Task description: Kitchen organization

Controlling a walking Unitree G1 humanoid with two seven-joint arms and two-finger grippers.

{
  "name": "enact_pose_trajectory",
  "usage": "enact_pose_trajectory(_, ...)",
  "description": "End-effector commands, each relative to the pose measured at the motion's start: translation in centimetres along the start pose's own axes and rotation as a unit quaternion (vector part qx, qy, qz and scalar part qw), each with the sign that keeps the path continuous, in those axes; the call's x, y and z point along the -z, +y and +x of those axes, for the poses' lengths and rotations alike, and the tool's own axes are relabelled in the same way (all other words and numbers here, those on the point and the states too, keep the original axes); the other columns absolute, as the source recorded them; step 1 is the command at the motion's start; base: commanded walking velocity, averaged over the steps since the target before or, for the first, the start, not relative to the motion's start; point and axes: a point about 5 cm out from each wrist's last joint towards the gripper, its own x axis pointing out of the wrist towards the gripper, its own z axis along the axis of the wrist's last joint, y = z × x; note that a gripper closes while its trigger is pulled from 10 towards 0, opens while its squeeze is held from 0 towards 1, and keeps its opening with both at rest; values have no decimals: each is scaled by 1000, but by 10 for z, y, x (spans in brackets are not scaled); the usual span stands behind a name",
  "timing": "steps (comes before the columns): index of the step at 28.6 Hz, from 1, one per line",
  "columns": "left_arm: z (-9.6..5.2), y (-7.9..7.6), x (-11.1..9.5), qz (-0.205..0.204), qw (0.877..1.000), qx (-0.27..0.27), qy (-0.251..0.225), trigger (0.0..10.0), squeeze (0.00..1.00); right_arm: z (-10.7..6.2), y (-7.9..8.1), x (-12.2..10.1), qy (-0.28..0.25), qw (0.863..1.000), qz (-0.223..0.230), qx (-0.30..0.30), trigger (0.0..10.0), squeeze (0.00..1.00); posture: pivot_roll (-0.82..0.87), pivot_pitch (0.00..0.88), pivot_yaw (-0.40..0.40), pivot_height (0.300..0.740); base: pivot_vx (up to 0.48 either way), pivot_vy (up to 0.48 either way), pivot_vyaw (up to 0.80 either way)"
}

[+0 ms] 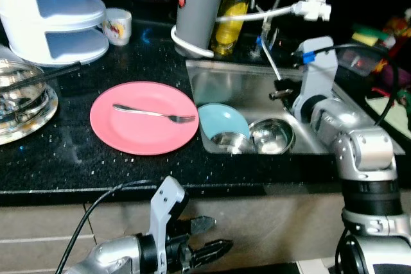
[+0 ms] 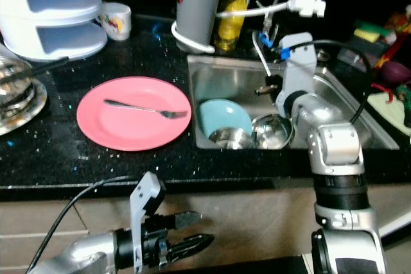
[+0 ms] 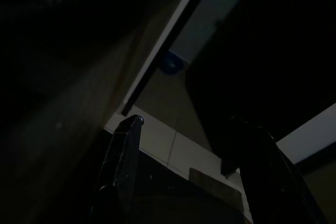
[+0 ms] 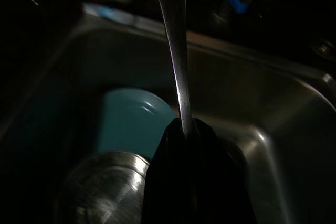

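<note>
While a fork (image 1: 154, 113) lies on the pink plate (image 1: 128, 136) at centre frame, the right hand (image 4: 185, 129) hangs over the sink (image 1: 225, 81) at right, clenched on a steel utensil (image 4: 176, 51). At bottom, the left hand (image 1: 209, 235) idles below the table (image 1: 64, 165), fingers apart.

Sink (image 1: 221, 75) near end crowded: blue bowl (image 1: 221, 120), two steel bowls (image 1: 271, 135) touching. Far end open. Grey canister (image 1: 198, 6), oil bottle (image 1: 231, 14), hose block rear rim. Tabletop (image 1: 70, 158) before pink plate (image 1: 144, 117) free.

Fork (image 1: 154, 113) on plate (image 1: 122, 136); left of sink (image 1: 225, 81) holding bowls (image 1: 271, 136).
</note>
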Motion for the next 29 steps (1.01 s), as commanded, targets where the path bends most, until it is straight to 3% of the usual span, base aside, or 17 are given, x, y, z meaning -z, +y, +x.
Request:
enact_pose_trajectory(1, 4, -7, -3, 40, 999, 17, 5, 10000, 0, 1, -8, 8, 29, 999, -32, 24, 10000, 0, 127, 10, -194, 740, 0, 0, -700)
enact_pose_trajectory(8, 14, -15, -20, 112, 994, 14, -4, 10000, 0, 7, -1, 22, 74, 993, -89, 24, 10000, 0, 130, 14, -198, 740, 0, 0, -100)
enact_pose_trajectory(15, 23, -6, -39, 187, 978, -80, -52, 10000, 0, 16, 27, 32, 82, 985, -152, -15, 10000, 0, 132, 15, -200, 740, 0, 0, 0)
enact_pose_trajectory(19, 24, 3, -46, 208, 967, -131, -69, 10000, 0, 20, 45, 35, 67, 982, -172, -40, 10000, 0, 135, 16, -200, 740, 0, 0, 0)
enact_pose_trajectory(23, 23, 7, -48, 216, 962, -150, -70, 10000, 0, 23, 52, 41, 66, 980, -185, -44, 10000, 20, 135, 20, -199, 740, 0, 0, 0)
enact_pose_trajectory(24, 23, 8, -48, 218, 961, -154, -69, 10000, 0, 24, 55, 45, 71, 977, -194, -47, 10000, 149, 133, 24, -197, 740, 0, 0, 0)
enact_pose_trajectory(26, 23, 9, -48, 219, 961, -156, -69, 10000, 0, 25, 56, 47, 75, 976, -199, -50, 10000, 149, 133, 24, -197, 740, 0, 0, 0)
enact_pose_trajectory(27, 24, 10, -49, 220, 959, -161, -71, 10000, 0, 26, 54, 55, 85, 970, -225, -42, 10000, 902, 136, 21, -198, 740, 0, 0, 0)
enact_pose_trajectory(29, 24, 10, -49, 222, 959, -163, -71, 10000, 0, 26, 52, 57, 89, 968, -231, -39, 10000, 902, 137, 20, -199, 740, 0, 0, 0)
